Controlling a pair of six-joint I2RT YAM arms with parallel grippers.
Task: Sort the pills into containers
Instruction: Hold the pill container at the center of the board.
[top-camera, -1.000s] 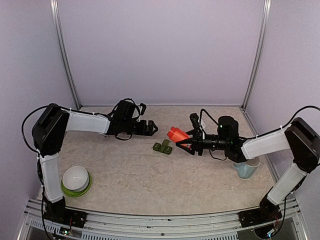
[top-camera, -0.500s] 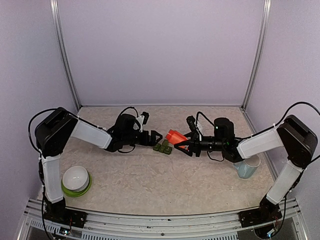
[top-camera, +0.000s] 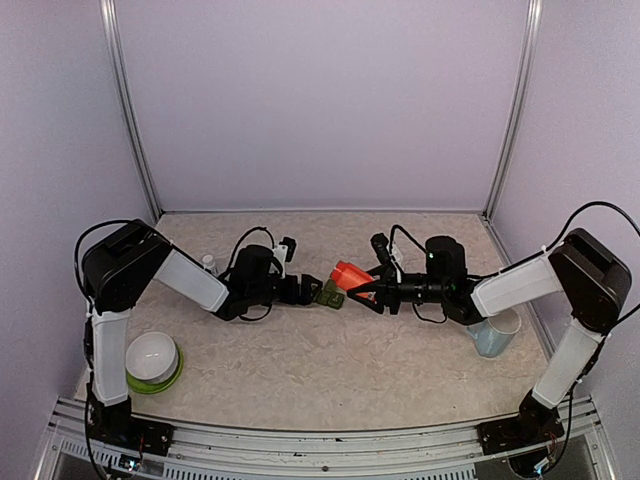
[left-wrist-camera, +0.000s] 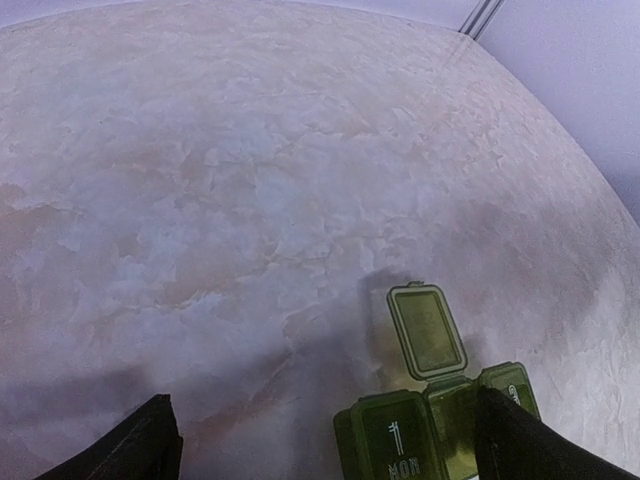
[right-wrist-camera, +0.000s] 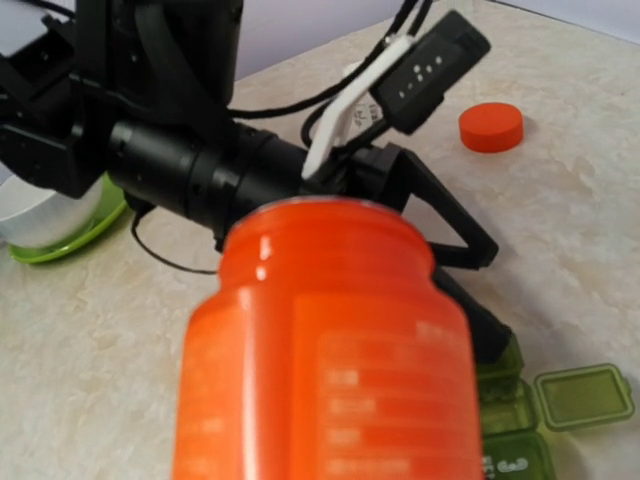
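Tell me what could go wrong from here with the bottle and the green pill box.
1. The orange bottle, apparently uncapped and tipped sideways in the right gripper, may spill pills past the small green pill box.
2. Only one lid visibly stands open; the MON lid looks shut, so pills could bounce off.
3. The open left gripper sits close to box and bottle; a bump could shift the box.

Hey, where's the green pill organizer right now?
In the top view it sits near the centre: the green pill organizer lies just beyond the open fingers of the left gripper, right next to the orange bottle held by the right gripper.
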